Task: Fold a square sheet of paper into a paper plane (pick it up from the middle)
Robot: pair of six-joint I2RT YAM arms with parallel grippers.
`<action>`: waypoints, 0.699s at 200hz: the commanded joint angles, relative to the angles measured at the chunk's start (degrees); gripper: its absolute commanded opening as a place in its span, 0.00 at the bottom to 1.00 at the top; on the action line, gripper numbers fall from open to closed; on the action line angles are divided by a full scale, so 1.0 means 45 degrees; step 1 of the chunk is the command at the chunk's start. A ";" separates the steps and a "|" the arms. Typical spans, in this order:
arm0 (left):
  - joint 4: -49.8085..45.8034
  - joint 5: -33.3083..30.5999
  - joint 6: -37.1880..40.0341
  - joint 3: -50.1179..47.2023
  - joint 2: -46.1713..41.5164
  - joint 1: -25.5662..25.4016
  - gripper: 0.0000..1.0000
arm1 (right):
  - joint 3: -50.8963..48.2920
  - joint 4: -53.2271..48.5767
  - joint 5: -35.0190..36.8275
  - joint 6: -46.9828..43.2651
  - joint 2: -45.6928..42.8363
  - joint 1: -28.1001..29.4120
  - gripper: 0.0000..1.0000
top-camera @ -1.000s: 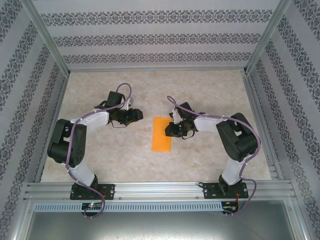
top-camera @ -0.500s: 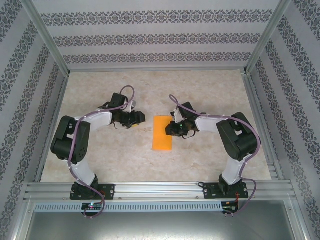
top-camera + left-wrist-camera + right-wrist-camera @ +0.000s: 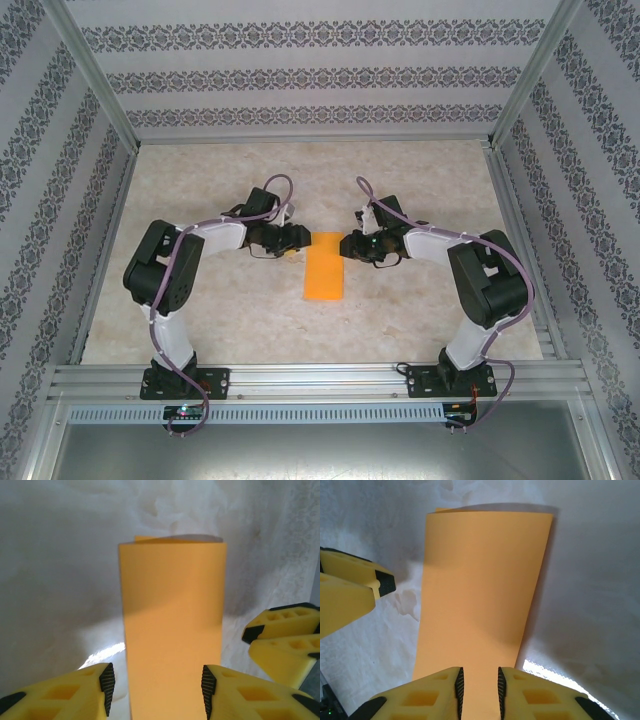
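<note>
The left arm has swung in toward the far end of the paper since a second ago; the paper itself has not shifted.

Count: one square sheet of paper [image 3: 323, 266], two grippers.

The sheet lies flat mid-surface [image 3: 220, 310], doubled into a narrow rectangle with its long axis running near to far. A sliver of the lower layer peeks out at one short end.

Left gripper [image 3: 300, 239] is at the far-left corner, fingers spread wide. Right gripper [image 3: 347, 246] is at the far-right edge, fingers a narrow slit apart and clamping nothing. The two grippers crowd each other there.

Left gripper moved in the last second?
Yes. The left gripper moved right, to the far left corner of the orange paper, which stays put.
</note>
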 commanded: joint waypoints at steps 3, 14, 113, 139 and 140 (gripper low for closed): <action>0.0469 -0.0211 -0.0297 0.0558 0.0464 -0.0247 0.52 | 0.0231 0.0185 -0.0118 0.0221 0.0310 -0.0146 0.28; 0.0573 -0.0192 -0.0346 0.0679 0.0615 -0.0296 0.52 | 0.0268 0.0236 -0.0150 0.0222 0.0401 -0.0148 0.28; -0.0455 -0.0719 0.0045 0.1844 0.1655 -0.0757 0.51 | 0.0167 0.0681 -0.0306 0.0364 0.0686 -0.0206 0.30; -0.0541 -0.0679 0.0102 0.2106 0.1843 -0.0824 0.51 | 0.0077 0.0703 -0.0231 0.0387 0.0315 -0.0195 0.30; -0.0534 -0.0679 0.0104 0.2119 0.1843 -0.0824 0.51 | 0.0063 0.0714 -0.0231 0.0386 0.0303 -0.0201 0.30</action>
